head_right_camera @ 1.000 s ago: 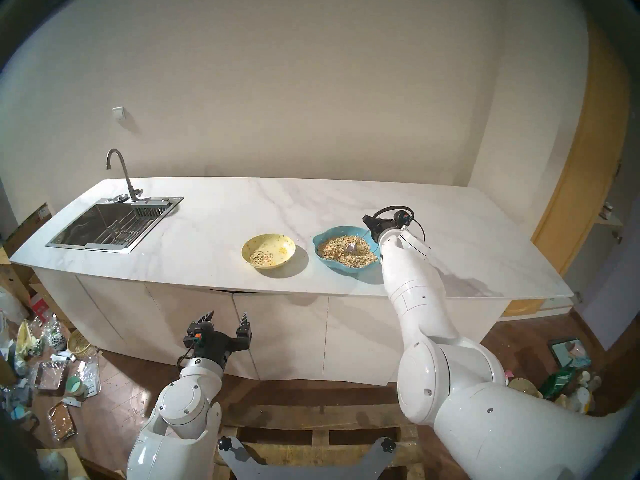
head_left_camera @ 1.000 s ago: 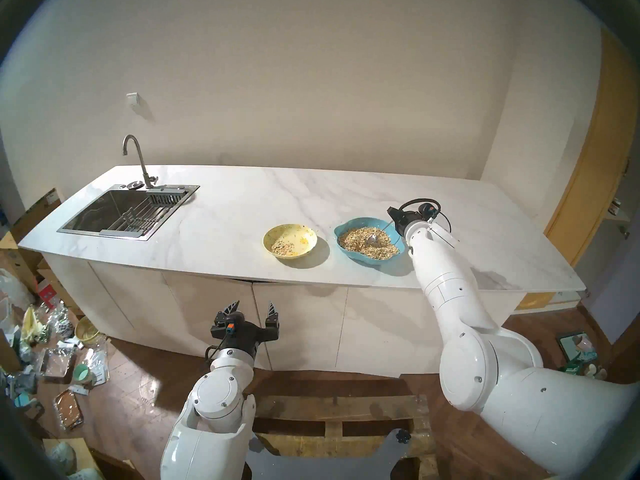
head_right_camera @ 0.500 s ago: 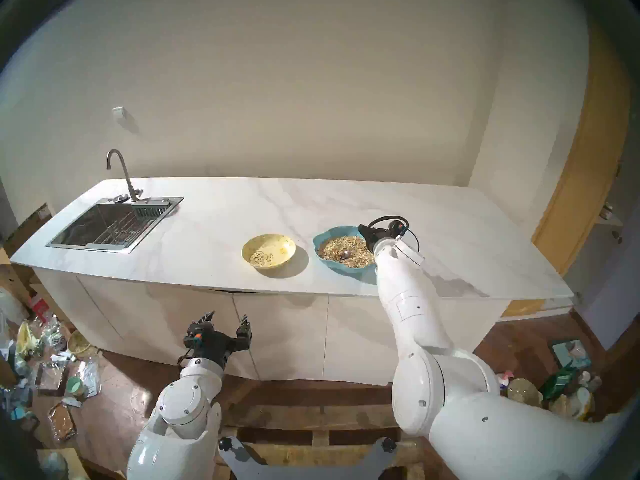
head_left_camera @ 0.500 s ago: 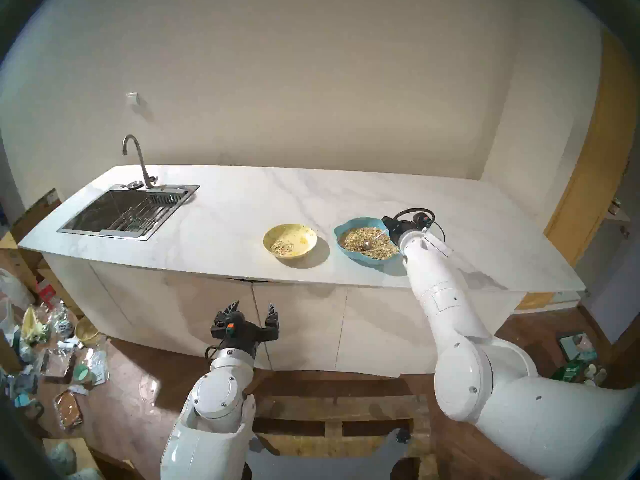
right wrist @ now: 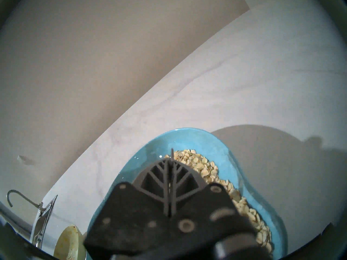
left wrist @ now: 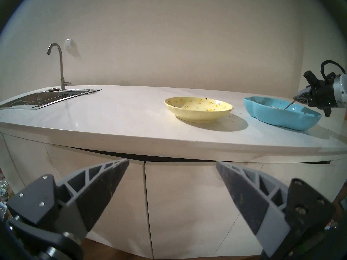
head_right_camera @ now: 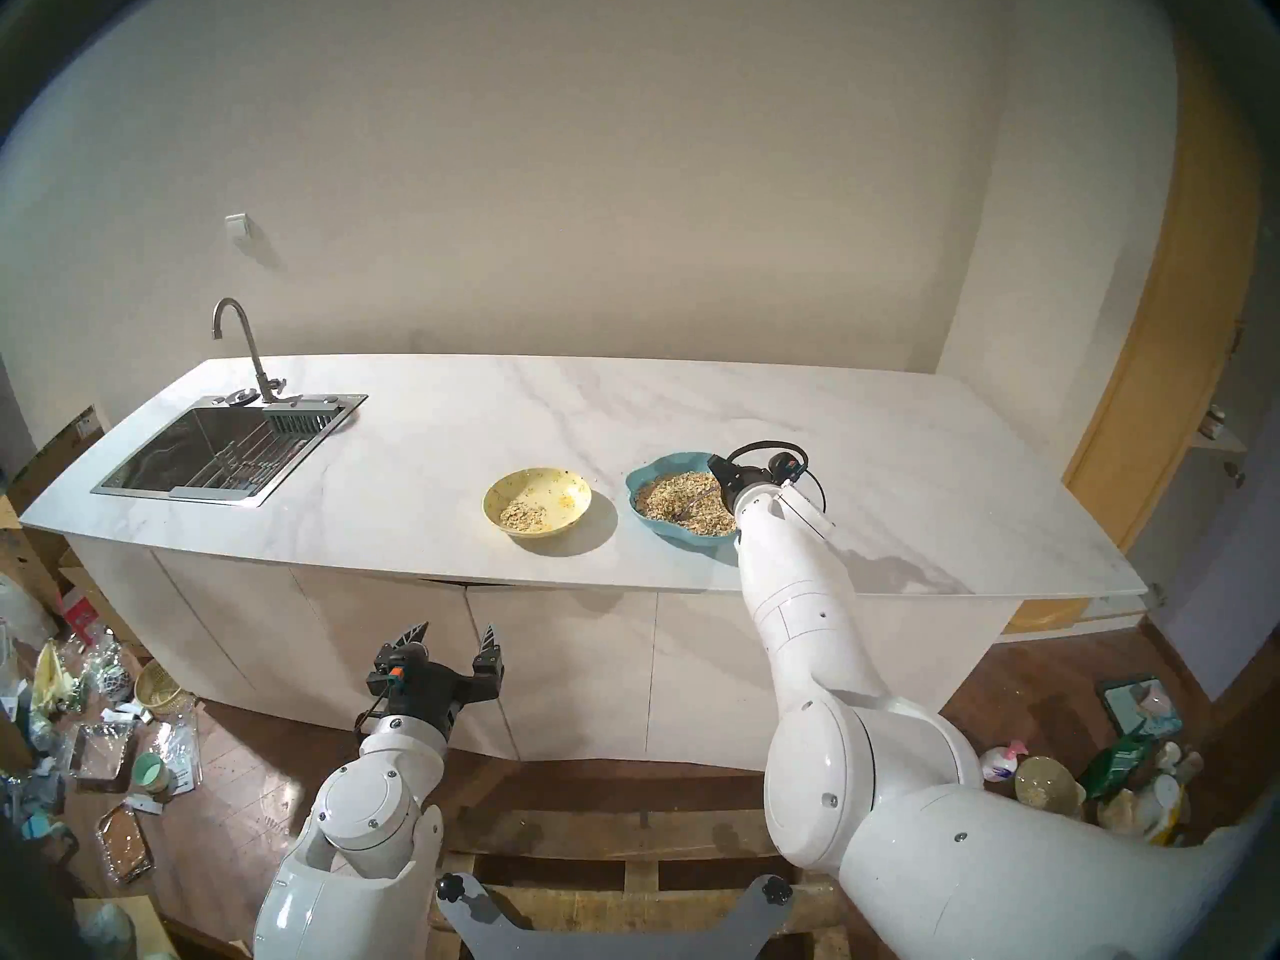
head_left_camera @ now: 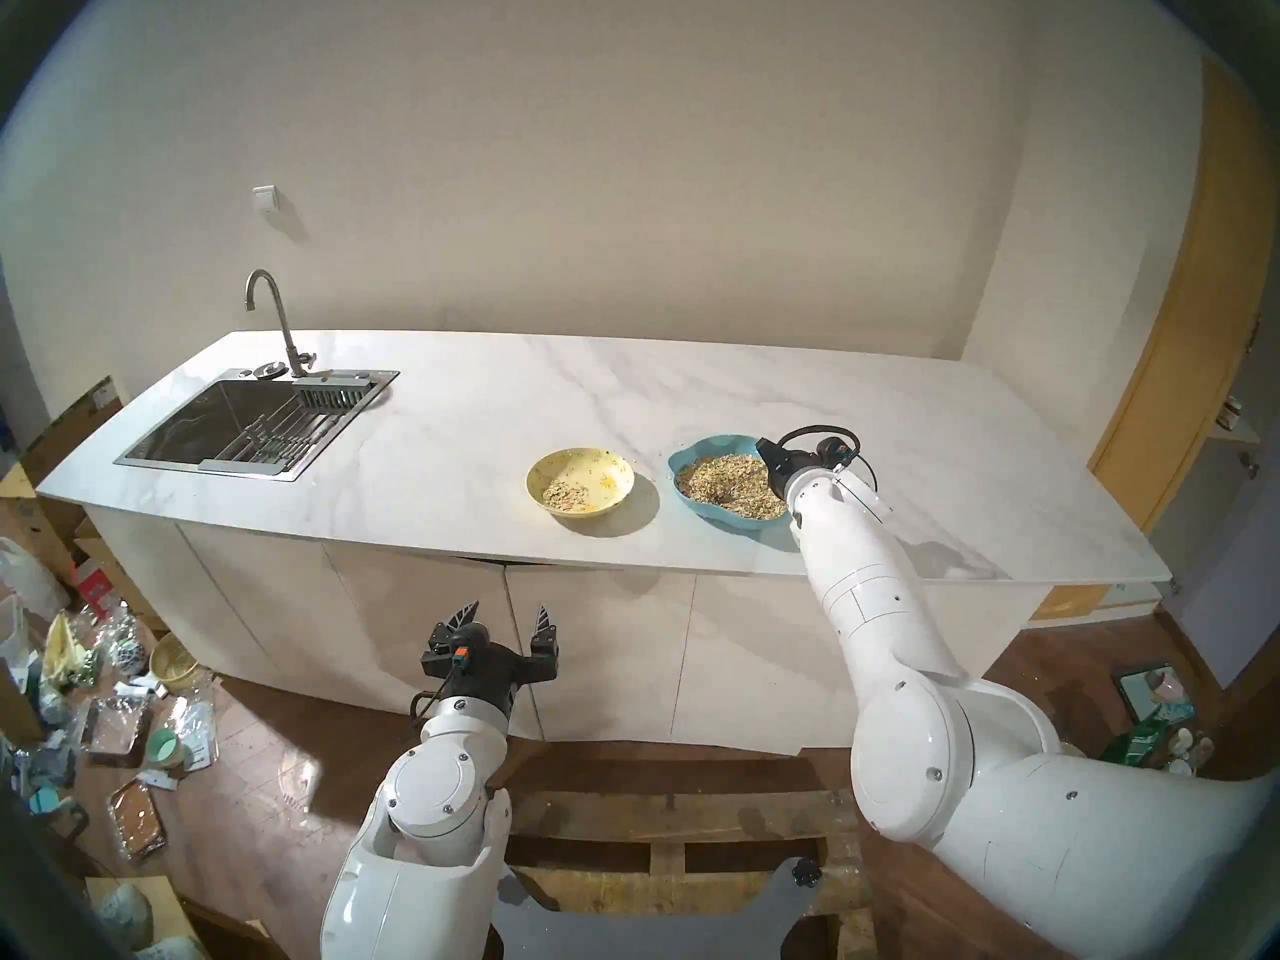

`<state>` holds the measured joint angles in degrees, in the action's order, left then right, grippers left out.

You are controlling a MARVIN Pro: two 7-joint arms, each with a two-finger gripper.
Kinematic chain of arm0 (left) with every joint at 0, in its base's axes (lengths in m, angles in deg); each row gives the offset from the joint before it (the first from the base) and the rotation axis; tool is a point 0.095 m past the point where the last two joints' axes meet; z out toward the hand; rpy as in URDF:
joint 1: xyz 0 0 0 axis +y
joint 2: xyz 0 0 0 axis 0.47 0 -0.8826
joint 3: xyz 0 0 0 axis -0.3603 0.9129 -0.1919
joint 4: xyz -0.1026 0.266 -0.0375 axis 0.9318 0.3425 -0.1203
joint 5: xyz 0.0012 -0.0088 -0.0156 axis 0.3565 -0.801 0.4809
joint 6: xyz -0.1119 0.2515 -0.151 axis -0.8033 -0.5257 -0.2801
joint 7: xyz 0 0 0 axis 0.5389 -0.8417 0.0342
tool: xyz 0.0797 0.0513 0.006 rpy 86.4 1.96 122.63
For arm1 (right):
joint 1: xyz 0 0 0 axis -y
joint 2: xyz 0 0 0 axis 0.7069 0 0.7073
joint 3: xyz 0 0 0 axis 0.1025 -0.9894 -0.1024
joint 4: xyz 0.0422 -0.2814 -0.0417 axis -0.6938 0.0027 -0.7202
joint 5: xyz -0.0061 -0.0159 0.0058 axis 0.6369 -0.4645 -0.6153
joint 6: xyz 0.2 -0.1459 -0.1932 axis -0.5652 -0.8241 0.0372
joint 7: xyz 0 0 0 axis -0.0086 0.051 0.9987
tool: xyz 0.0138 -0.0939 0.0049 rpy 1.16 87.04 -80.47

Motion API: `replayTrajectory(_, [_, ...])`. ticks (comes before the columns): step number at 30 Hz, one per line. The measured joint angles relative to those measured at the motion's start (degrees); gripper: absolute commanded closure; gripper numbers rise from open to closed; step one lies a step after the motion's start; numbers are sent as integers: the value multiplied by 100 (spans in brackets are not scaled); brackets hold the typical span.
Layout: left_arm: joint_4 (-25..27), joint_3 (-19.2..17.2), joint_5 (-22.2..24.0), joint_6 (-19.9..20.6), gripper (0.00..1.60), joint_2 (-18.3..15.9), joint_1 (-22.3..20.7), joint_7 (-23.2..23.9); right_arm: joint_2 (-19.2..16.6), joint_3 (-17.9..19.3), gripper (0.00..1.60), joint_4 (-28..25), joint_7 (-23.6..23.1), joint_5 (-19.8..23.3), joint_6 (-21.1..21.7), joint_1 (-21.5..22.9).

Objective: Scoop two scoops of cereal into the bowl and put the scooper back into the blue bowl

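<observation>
- Some cereal (head_left_camera: 568, 496) already lies in our yellow bowl (head_left_camera: 609, 461) near the worktop's front edge.
- Our right gripper (left wrist: 298, 99), clenched on the spoon (head_left_camera: 741, 486), digs in the blue bowl (head_left_camera: 720, 446); we judge another scoop underway.
- Our left gripper (head_left_camera: 504, 618) hangs released, in front of the worktop's edge.

A plain beige wall (head_left_camera: 623, 141) backs a long white marble-veined countertop (head_left_camera: 526, 397) set on pale flat-fronted cabinets (head_left_camera: 415, 619). At the counter's left end, a stainless-steel sink (head_left_camera: 235, 429) holds a wire rack, with a curved gooseneck faucet (head_left_camera: 273, 314) rising at its rear edge. A white wall switch (head_left_camera: 264, 196) sits above the faucet. On the right, a yellow-orange wooden door frame (head_left_camera: 1177, 356) borders the wall. The floor (head_left_camera: 277, 764) is dark brown wood; packaging and containers lie scattered on it at the left (head_left_camera: 104, 695), and a smaller cluster at the right (head_right_camera: 1122, 764). A wooden pallet (head_left_camera: 658, 848) lies in the foreground. Light casts soft shadows across the counter.
</observation>
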<state>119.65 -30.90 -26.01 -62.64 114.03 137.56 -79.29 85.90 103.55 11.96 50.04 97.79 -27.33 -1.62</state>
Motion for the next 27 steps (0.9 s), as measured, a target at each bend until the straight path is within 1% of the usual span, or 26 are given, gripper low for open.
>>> replayTrajectory(6, [0, 0, 0, 0, 0, 0, 0, 0, 60, 177, 160, 99, 182, 89, -4, 102])
replayTrajectory(16, [0, 0, 0, 0, 0, 0, 0, 0, 189, 464, 160, 74, 522, 234, 19, 186])
replayTrajectory(27, [0, 0, 0, 0, 0, 0, 0, 0, 348, 553, 160, -50, 735, 318, 60, 148])
